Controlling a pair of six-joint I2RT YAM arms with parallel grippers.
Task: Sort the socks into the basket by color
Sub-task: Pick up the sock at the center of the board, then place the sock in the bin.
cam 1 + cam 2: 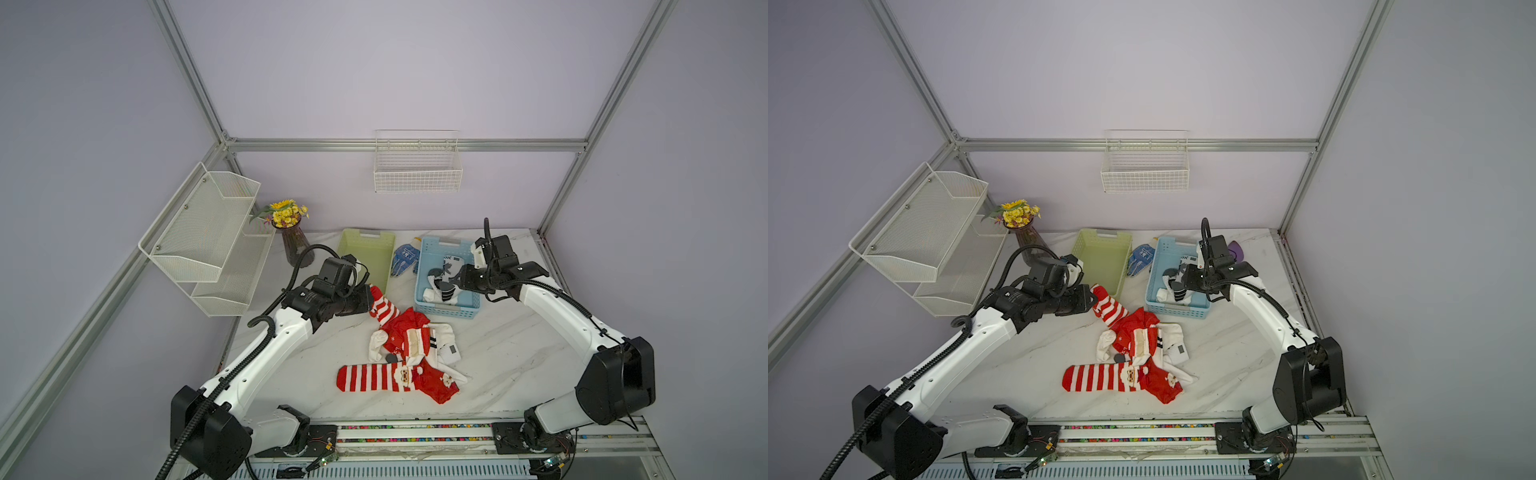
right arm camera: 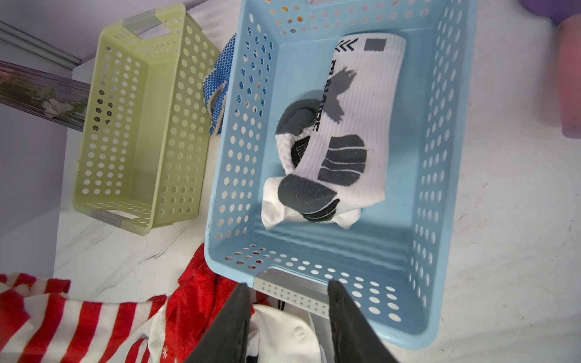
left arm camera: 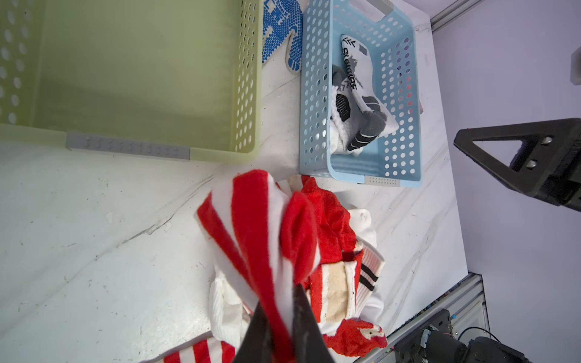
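Toward the back of the worktop (image 1: pixel 511 357), just in front of the green basket (image 1: pixel 365 249), the left gripper (image 3: pixel 279 295) is clenched on one end of a red striped sock (image 1: pixel 384 309). That end is lifted, while the other end runs down into the heap of socks (image 1: pixel 415 345) at the worktop's middle. The left arm (image 1: pixel 266 345) is stretched from the front left corner, its forearm nearly level. The right arm (image 1: pixel 557 316) is folded at a joint near the right edge and extended over the right rim of the blue basket (image 1: pixel 449 311). There the right gripper (image 2: pixel 288 283) is held with its jaws parted and nothing between them. White socks (image 1: pixel 442 284) are seen lying inside that basket.
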